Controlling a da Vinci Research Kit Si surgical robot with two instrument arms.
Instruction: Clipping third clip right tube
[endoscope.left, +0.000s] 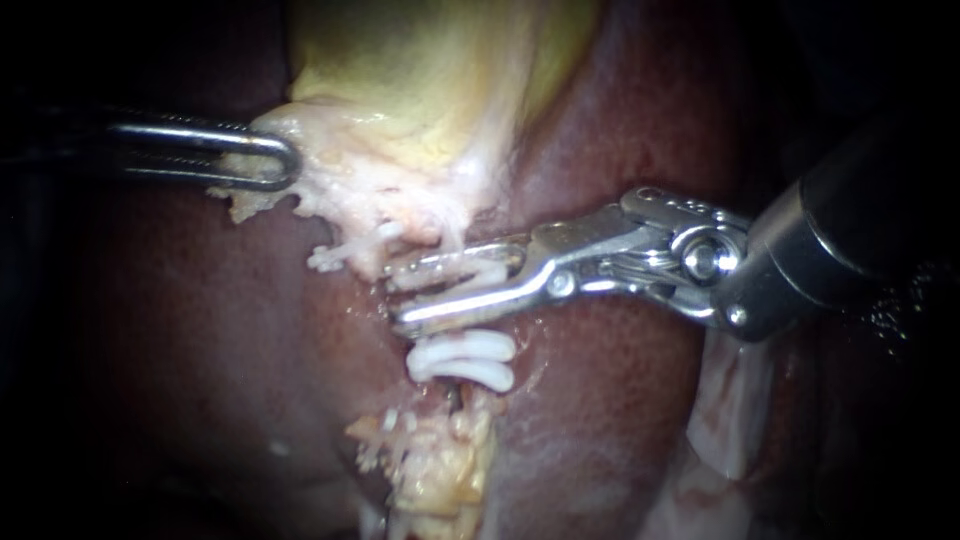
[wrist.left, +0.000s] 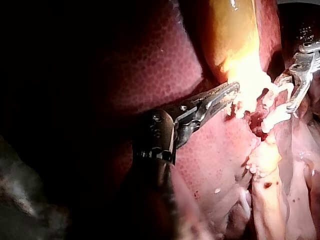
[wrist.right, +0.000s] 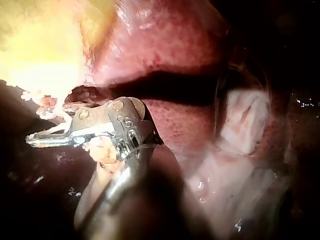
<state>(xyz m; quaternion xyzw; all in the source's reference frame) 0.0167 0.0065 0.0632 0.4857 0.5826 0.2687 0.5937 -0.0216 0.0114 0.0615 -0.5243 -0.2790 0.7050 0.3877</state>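
Holding the third clip (endoscope.left: 450, 272) between the half-open jaws of my right instrument (endoscope.left: 398, 295), I have it around the tube (endoscope.left: 443, 230), just above the two clips (endoscope.left: 462, 360) that sit on it. My left instrument (endoscope.left: 262, 160) has its jaws closed on the pale edge of the gallbladder (endoscope.left: 400, 80). If I squeeze crooked, the clip may miss part of the tube or pinch the liver (endoscope.left: 200, 330). If my left jaws slip, the tube goes floppy.

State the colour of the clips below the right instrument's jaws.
The clips are white; the endoscope view shows it best.
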